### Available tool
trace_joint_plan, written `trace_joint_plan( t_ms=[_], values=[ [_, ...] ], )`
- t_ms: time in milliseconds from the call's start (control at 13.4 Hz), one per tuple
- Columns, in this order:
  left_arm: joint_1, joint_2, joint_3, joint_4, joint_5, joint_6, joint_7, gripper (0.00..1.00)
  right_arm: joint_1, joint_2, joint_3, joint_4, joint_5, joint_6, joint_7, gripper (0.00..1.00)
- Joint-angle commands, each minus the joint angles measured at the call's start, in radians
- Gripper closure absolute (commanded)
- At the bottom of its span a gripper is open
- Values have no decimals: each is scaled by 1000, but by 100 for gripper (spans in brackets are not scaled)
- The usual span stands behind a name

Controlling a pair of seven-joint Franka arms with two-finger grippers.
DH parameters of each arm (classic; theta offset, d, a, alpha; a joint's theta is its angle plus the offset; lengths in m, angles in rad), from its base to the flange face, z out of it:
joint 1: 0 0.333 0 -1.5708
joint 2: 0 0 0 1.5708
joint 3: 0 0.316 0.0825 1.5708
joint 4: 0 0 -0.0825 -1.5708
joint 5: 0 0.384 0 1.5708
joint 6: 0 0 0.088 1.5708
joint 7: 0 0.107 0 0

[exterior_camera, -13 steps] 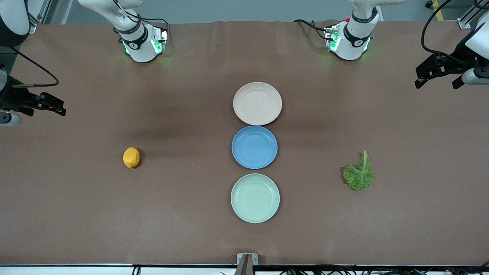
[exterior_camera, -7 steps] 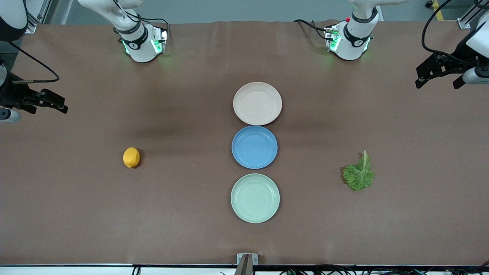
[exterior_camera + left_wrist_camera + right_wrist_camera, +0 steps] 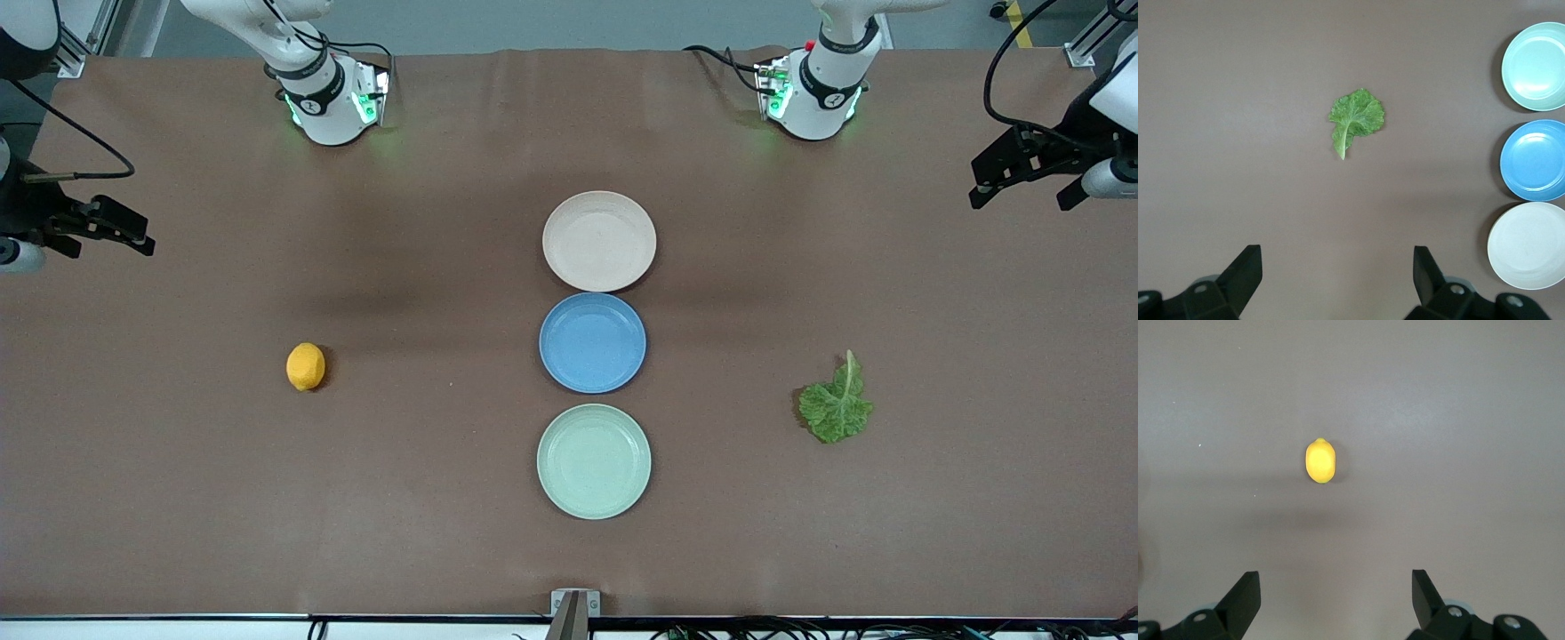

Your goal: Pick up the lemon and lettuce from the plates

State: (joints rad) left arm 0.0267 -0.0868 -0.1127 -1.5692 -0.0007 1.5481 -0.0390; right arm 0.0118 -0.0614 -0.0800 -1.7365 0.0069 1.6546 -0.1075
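Off plates | lemon (image 3: 1321, 461), lettuce (image 3: 1356, 118) on table, clear of spread fingers (image 3: 1245, 270)

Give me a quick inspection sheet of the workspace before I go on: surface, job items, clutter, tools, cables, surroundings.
Surface: brown table, flat.
Job's things: lemon on the table toward the right arm's end; lettuce on the table toward the left arm's end; beige plate and green plate hold nothing.
Clutter: blue plate between them.
Grippers: left tool open, over the table's end; right tool open, likewise.
Cables: black cables at both arms.
Surroundings: two more white robot arms at the table's far edge.
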Motion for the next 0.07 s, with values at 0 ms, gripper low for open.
trace_joint_plan(
  t_ms=[0],
  values=[
    [4, 13, -4, 28, -18, -9, 7, 0, -30, -37, 11, -41, 13, 11, -46, 0]
  ],
)
